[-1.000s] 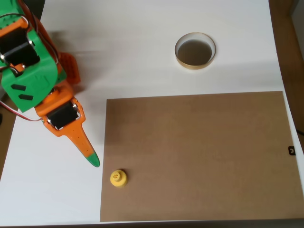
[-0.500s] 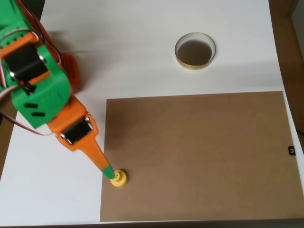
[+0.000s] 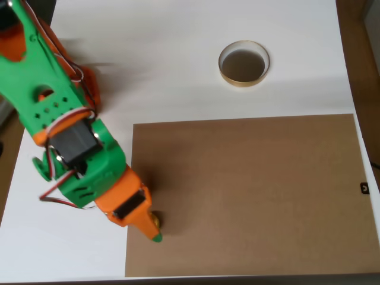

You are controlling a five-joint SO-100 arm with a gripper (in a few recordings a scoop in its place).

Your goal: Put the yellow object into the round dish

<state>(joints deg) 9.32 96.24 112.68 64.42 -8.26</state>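
White table fills most of the overhead view. On its lower right half lies a big brown board, flat, w/ a small dark tag at its right edge. Green + orange arm reaches in from top left, diagonal, down to the board's lower left corner; red and white wires loop along its side. Round dish sits on bare table above the board's top edge, right of centre, tan rim, dark inside, nothing in it, well apart from the arm. Gripper w/ orange body and green tip is right over the board's left edge near the bottom. Yellow object is almost all hidden under it, just a sliver showing beside the orange finger, far from the dish. Can't tell if jaws are wide, narrow or gripping it, since the arm covers them from above.
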